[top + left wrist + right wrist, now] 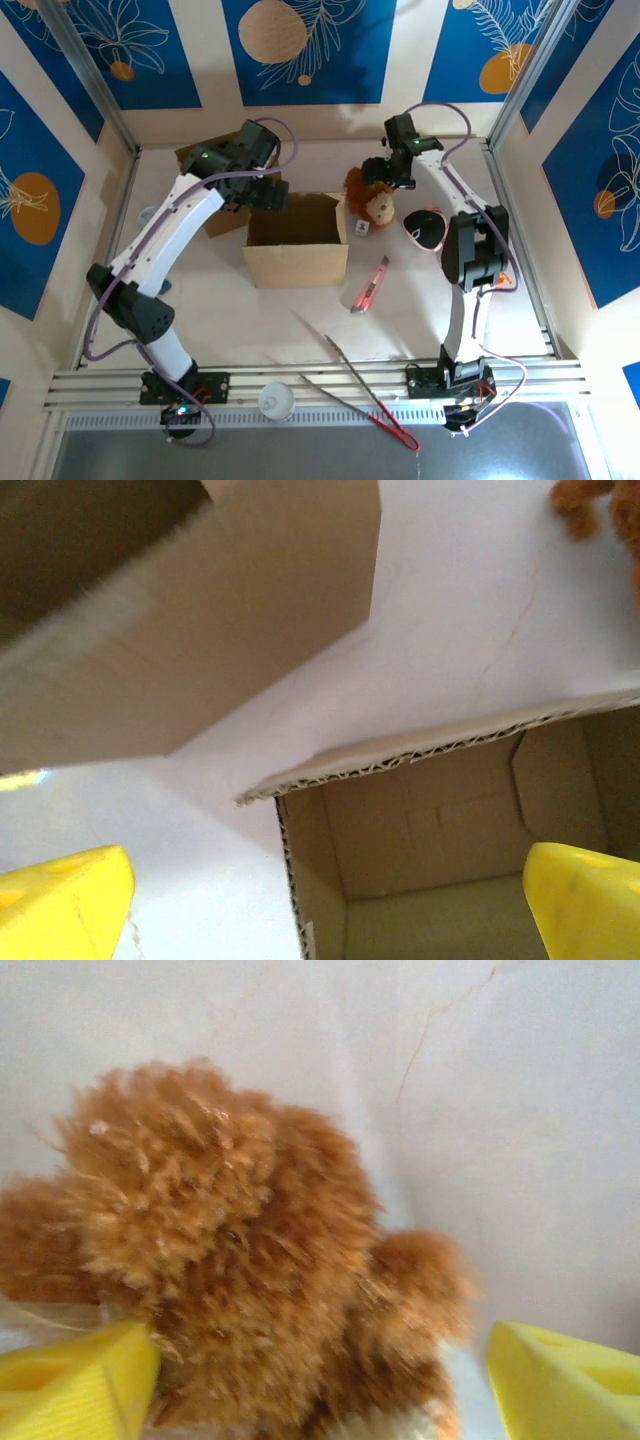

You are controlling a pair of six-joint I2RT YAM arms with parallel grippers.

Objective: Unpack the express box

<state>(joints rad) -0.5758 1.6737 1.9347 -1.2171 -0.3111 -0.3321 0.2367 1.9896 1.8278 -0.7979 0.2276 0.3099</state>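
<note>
I count two open brown cardboard boxes and one fuzzy orange-brown plush toy (373,205). I also count one pink-red utility knife (370,285), one pair of long metal tongs with red handles (350,367), one pink, black and white rounded object (427,229) and one small white round object (278,402).

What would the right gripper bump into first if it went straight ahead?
Probably the fuzzy brown plush toy. It sits right in front of the right gripper, between its open jaws.
</note>
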